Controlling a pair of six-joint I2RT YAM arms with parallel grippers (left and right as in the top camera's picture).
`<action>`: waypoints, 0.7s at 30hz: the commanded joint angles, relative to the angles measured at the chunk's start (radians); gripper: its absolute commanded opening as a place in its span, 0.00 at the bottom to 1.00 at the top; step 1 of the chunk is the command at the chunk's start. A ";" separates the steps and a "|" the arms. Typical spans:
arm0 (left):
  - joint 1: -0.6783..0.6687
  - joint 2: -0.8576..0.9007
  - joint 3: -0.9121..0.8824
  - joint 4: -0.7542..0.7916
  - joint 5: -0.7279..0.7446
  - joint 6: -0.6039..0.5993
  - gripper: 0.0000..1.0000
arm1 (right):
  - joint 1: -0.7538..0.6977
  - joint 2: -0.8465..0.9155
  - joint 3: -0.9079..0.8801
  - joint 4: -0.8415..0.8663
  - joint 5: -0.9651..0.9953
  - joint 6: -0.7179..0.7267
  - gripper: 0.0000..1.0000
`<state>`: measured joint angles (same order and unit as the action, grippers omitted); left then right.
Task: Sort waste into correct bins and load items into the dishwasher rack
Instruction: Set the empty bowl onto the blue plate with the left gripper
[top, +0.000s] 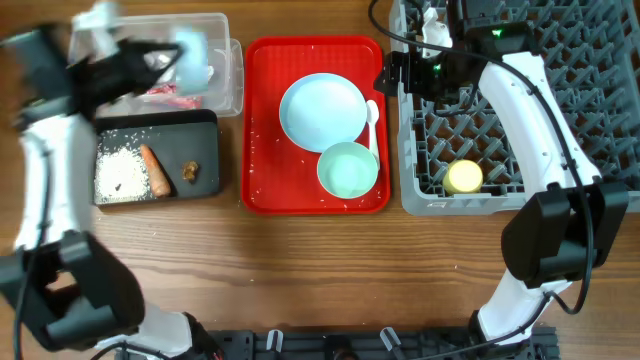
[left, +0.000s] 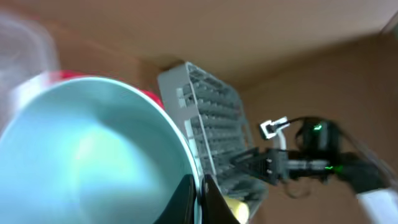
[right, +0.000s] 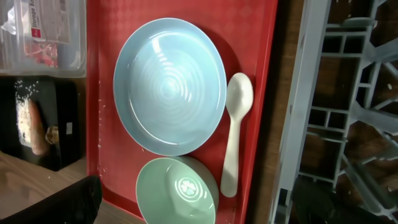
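My left gripper (left: 200, 200) is shut on the rim of a pale blue bowl (left: 93, 155), which fills the left wrist view. Overhead, that bowl (top: 193, 52) hangs blurred over the clear tub (top: 232, 75), where red-and-white wrappers (top: 165, 93) lie. The black tray (top: 200, 135) holds rice (top: 122, 172), a carrot stick (top: 155, 170) and a brown lump (top: 189, 171). On the red tray (top: 262, 120) lie the plate (top: 322, 110), a second bowl (top: 348, 168) and the white spoon (top: 373, 120). My right gripper (top: 398, 75) stands open above the rack's left edge. A yellow cup (top: 463, 177) sits in the grey rack (top: 560, 110).
In the right wrist view the plate (right: 169, 84), spoon (right: 236, 130) and bowl (right: 177, 190) lie below the camera on the red tray (right: 261, 62), with the rack (right: 336, 112) to the right. Bare wooden table runs along the front.
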<state>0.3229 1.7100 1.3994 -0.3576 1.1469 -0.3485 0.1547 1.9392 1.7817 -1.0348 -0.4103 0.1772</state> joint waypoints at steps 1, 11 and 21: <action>-0.304 -0.022 0.014 0.047 -0.497 -0.021 0.04 | 0.001 0.006 0.009 0.014 0.007 0.010 0.99; -0.813 0.133 0.014 0.118 -1.241 0.305 0.04 | -0.002 0.006 0.012 0.069 0.006 0.039 0.99; -0.899 0.301 0.014 0.153 -1.312 0.315 0.04 | -0.089 -0.008 0.027 0.119 -0.102 0.062 0.99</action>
<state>-0.5694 1.9816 1.4055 -0.2161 -0.1009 -0.0658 0.1055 1.9392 1.7828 -0.9348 -0.4374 0.2264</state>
